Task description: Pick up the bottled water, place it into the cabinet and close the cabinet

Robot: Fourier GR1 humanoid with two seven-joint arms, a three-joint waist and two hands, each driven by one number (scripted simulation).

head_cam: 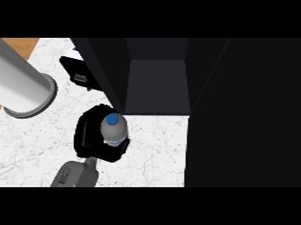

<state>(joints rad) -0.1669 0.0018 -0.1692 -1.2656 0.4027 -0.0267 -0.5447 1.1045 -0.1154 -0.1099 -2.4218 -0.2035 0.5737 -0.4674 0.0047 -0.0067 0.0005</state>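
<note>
We have the bottle off the white worktop, one hand curled round it just before the open cabinet. We cannot tell which arm this is. Pick-up looks done; placing it inside and shutting the door remain.

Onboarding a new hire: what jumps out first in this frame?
The black hand at lower centre, curled round an upright bottled water with a blue cap, just in front of the open dark cabinet. Next, the big grey cylinder standing at the upper left, and a black object beside the cabinet's left wall. All of it sits over a white marbled counter.
</note>
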